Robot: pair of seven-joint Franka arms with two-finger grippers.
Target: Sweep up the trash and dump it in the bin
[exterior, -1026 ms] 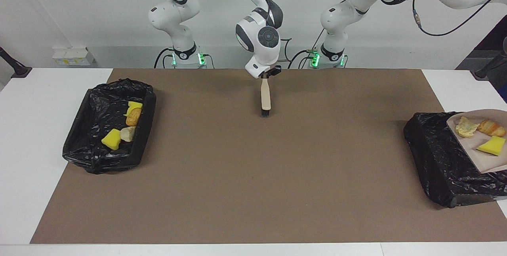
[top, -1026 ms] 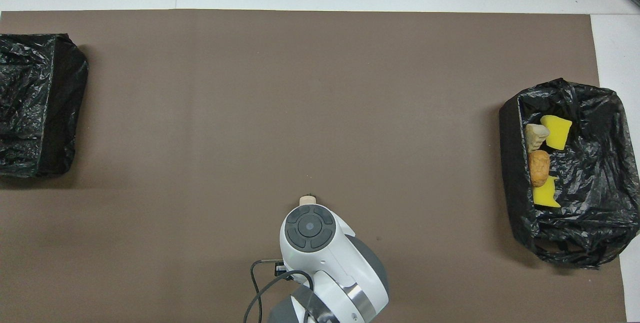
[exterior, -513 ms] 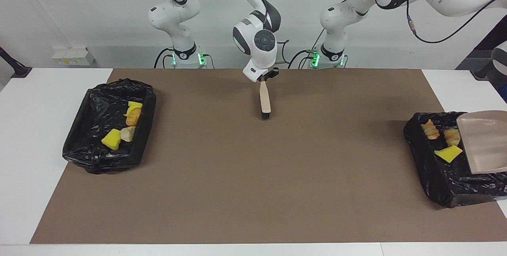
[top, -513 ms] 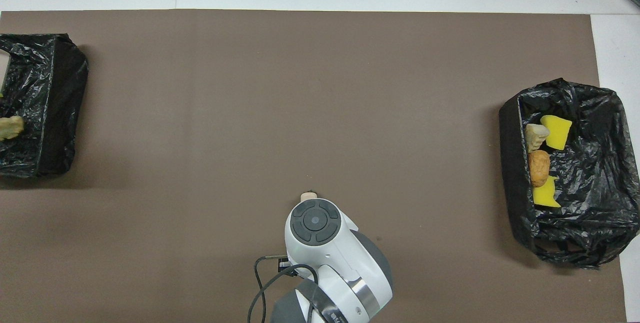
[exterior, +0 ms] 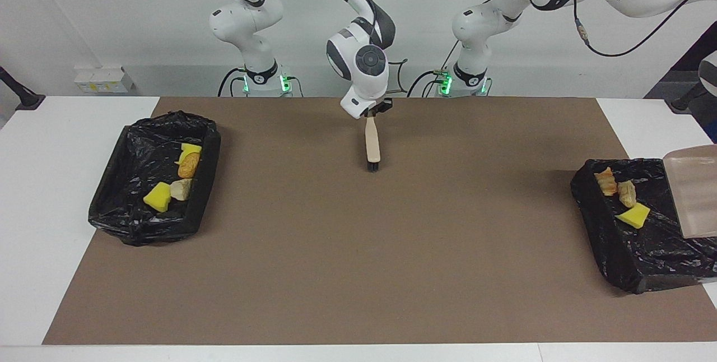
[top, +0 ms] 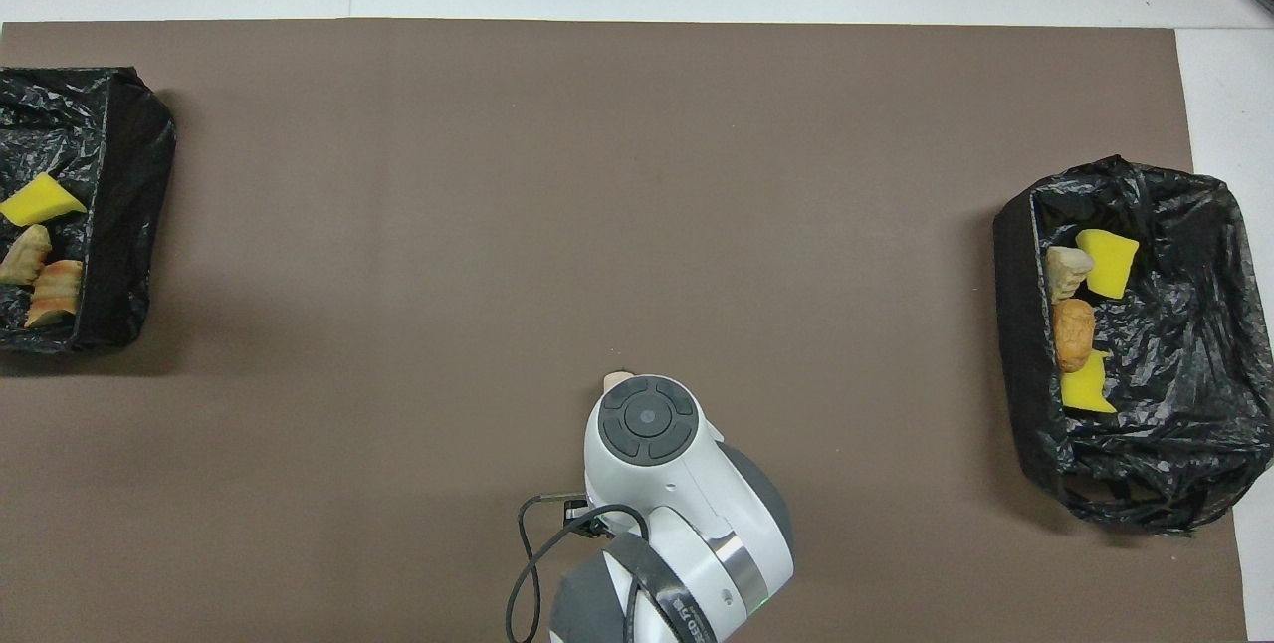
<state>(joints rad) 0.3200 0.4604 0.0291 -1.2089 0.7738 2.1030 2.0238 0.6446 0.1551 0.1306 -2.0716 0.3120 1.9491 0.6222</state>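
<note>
- The dustpan (exterior: 693, 191) is now tipped up steeply over the black-lined bin at the left arm's end of the bench (exterior: 633, 244); a second ago it lay flatter with three pieces of trash still on it.
- Those three pieces are now seen lying in that bin: a golden-orange bread lump (exterior: 605, 181), a paler tan lump (exterior: 627, 193) and a yellow sponge chunk (exterior: 633, 216). In the overhead view the same three are shown together in the bin at the frame's edge (top: 40, 245).
- The pan's face is now bare, so the dump is judged done.
- The left claw is out of view past the frame's edge; it is taken to be nearly closed, and the dustpan is presumably held by it, though the grip itself is not shown.
- The right claw (exterior: 371, 115) is closed on the handle of the brush (exterior: 372, 140), which hangs bristles down just above the brown mat (exterior: 358, 250), near the robots' edge. It has drifted slightly away from the robots over the last second.
- The bin at the right arm's end (exterior: 154, 182) is unchanged: two yellow sponge chunks and two bread lumps lie in it.
- No loose trash is seen on the mat, so the task is judged essentially complete; only setting down the tools seems left.
</note>
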